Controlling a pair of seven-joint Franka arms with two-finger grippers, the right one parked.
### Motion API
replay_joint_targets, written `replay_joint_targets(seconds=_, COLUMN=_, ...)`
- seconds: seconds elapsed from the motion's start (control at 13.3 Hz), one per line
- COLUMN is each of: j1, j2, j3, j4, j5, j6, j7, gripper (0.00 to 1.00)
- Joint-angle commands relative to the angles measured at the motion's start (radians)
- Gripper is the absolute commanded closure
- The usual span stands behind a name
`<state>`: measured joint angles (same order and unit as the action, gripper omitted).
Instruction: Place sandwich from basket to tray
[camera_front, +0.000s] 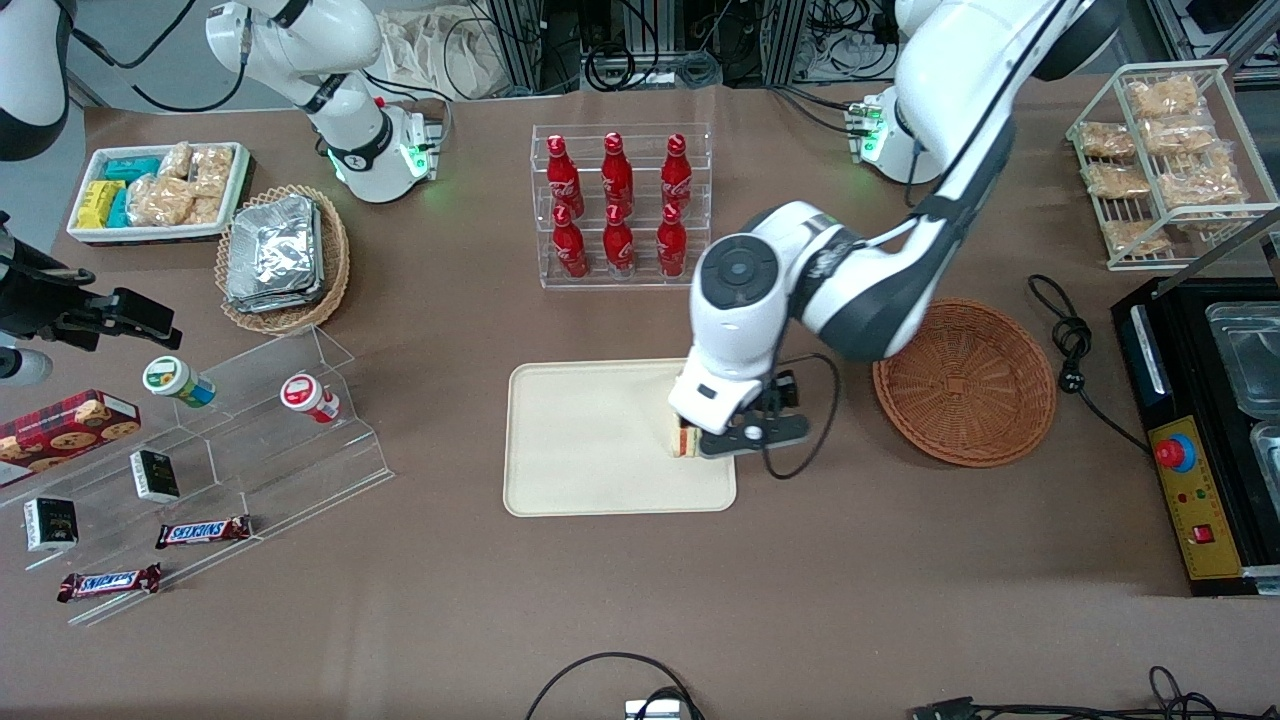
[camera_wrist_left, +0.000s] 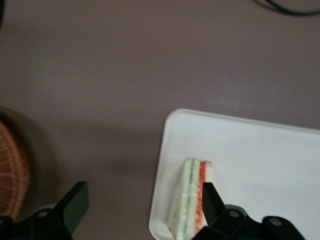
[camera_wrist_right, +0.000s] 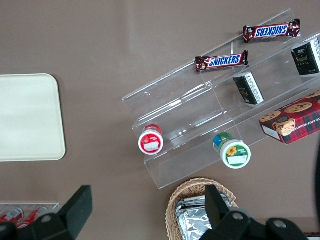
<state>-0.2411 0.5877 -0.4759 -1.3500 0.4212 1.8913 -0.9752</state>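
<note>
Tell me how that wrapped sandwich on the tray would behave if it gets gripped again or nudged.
The sandwich looks like soft white bread, so it would probably squash under a firm grip. Its clear wrap may be slippery. It lies at the tray edge nearest the basket, so a nudge might slide it off. The open gripper is well above it, off toward the basket.

The tray (camera_front: 600, 440) lies on the desk (camera_front: 640, 600) about midway along it, nearer the front camera than the bottle rack (camera_front: 620, 205). The sandwich (camera_front: 684, 439) rests on the tray, close to the edge that faces the basket (camera_front: 965, 383). The basket sits on the desk beside the tray, toward the working arm's end. The gripper (camera_front: 722, 437) hangs over that same tray edge, its fingers (camera_wrist_left: 209, 200) spread wide, one toward the sandwich and the other out over the bare desk between tray and basket.
</note>
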Motion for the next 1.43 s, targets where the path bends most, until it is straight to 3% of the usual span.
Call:
replay_joint_targets(seconds=0.0, j1=0.072, j2=-0.090, j3=-0.006, j4=-0.015, j5=-0.015, j6=-0.075, j7=0.045, gripper=0.00)
replay_joint_targets(seconds=0.45, j1=0.195, j2=-0.178, j3=-0.006, j4=-0.024, j5=-0.105, j6=-0.190, j7=0.209, gripper=0.00)
replay_joint_targets(seconds=0.68, j1=0.203, j2=-0.215, j3=0.011, j4=-0.034, j5=-0.105, j6=-0.257, j7=0.315, gripper=0.00)
replay_joint_targets(seconds=1.05, j1=0.187, j2=-0.345, j3=0.158, j4=-0.125, j5=-0.202, j6=-0.253, j7=0.459, gripper=0.00)
replay_joint_targets(seconds=1.21, j1=0.172, j2=-0.411, j3=0.253, j4=-0.159, j5=-0.278, j6=-0.251, j7=0.576, gripper=0.00)
replay_joint_targets(seconds=1.36, j1=0.116, j2=-0.460, j3=0.359, j4=-0.179, j5=-0.289, j6=-0.262, j7=0.674, gripper=0.00)
